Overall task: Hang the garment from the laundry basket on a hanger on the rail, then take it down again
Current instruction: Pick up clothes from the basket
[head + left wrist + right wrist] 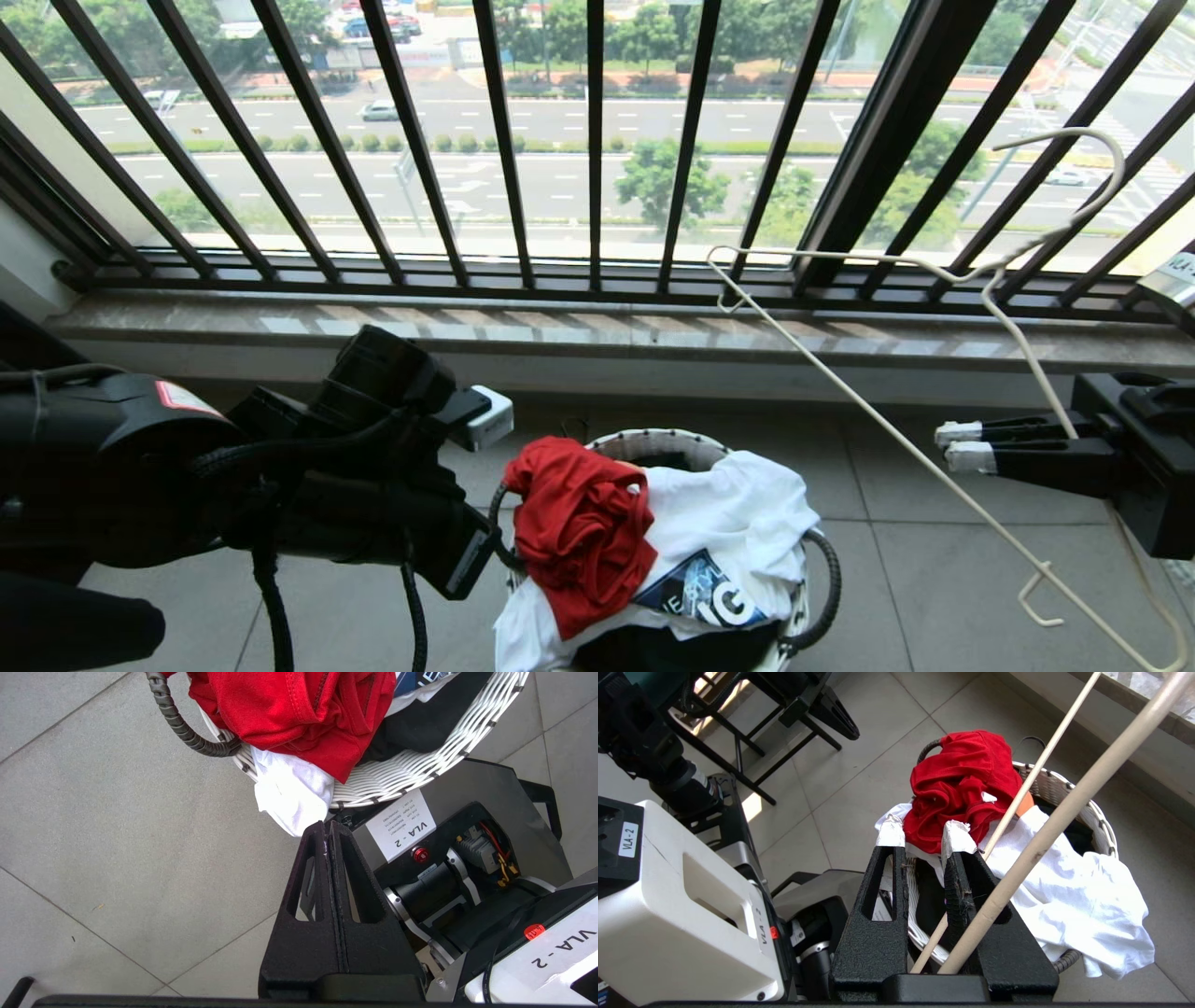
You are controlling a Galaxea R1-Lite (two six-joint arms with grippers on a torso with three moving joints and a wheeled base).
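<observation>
White cloth (1069, 896) draped over a wicker rim, directly ahead of the right jaws and just past the left jaw tips. Black garment (420, 723) beneath it. Grey floor tiles (117, 826) below both jaws. Black barred window railing (597, 140) beyond.

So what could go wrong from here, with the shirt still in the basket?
The red T-shirt lies tangled over a white cloth in the basket, so a grab may lift both. The left claw is shut and must open first. The hanger, gripped in the right claw, might slip or snag the window bars.
</observation>
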